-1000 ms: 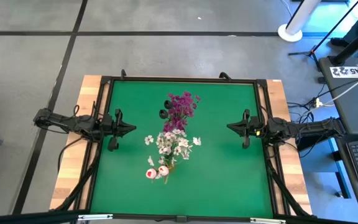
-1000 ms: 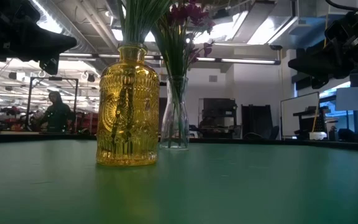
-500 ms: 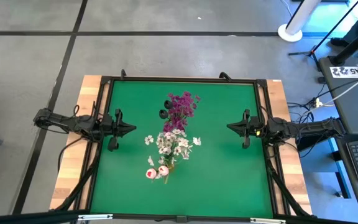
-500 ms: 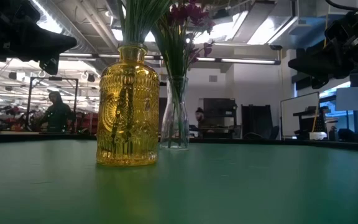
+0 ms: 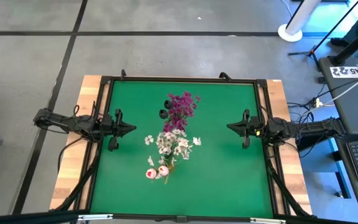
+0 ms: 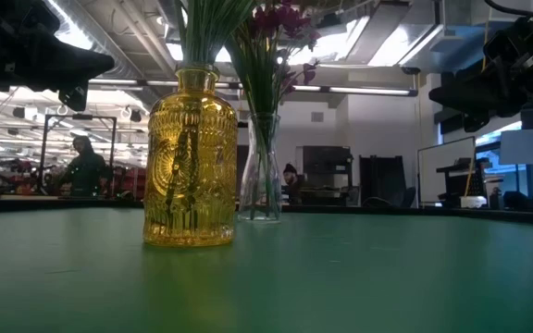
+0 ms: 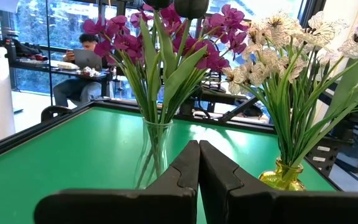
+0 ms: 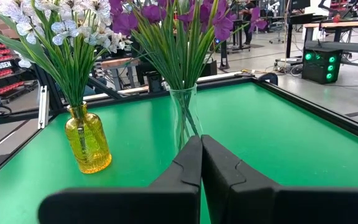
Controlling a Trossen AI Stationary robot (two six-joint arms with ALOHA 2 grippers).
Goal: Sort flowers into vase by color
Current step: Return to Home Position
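Grey floor (image 5: 166,56) with dark seams, strip lights (image 6: 378,91) overhead (a person (image 7: 82,65) sits far off).

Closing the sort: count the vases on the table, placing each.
2. The yellow glass vase, holding white blossoms, stands central; the clear glass vase, holding magenta flowers, just behind it. None seems hidden.

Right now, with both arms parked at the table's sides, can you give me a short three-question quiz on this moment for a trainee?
1. True or false: the left gripper and the right gripper are both shut.
2. Which flowers stand in the yellow vase? A) white blossoms B) red roses C) sunflowers
3. Fill in: the purple flowers stand in the ____ vase.
Key: 1 true; 2 A; 3 clear glass vase.
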